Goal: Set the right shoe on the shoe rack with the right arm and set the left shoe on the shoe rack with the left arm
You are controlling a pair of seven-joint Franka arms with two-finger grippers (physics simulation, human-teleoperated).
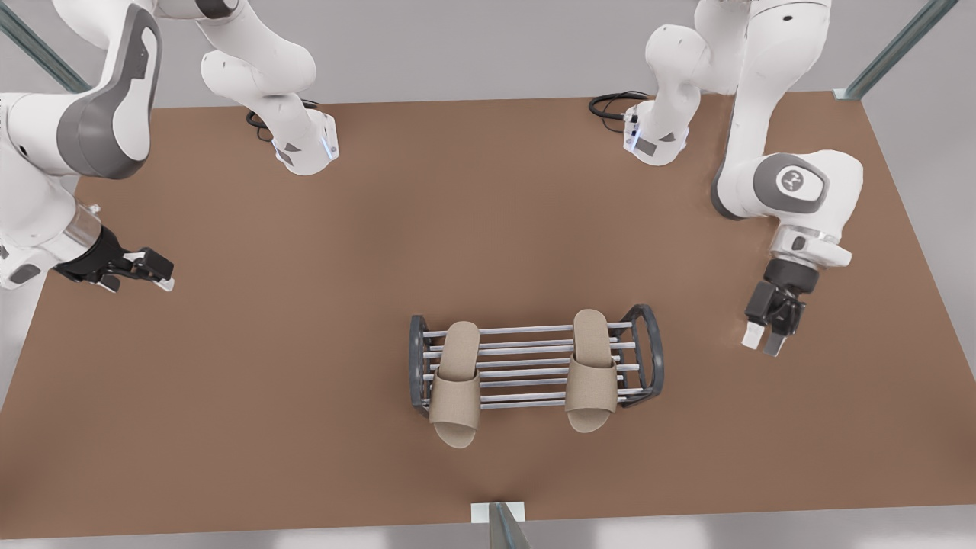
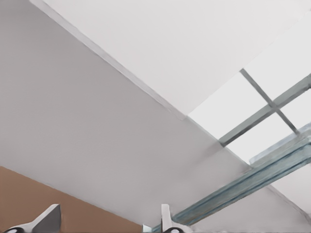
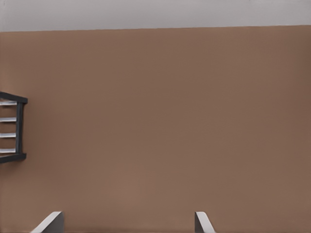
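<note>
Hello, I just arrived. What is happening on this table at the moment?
Nothing is being held right now. Two beige slippers, one on the front view's left and the other on its right, lie across the rods of the shoe rack, toes hanging over its near edge. Both grippers are open and away from it: the right gripper beside the rack's end, the left gripper near the table edge.

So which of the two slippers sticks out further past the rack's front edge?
The slipper on the front view's left: its toe overhangs the shoe rack more than the slipper on the front view's right.
</note>
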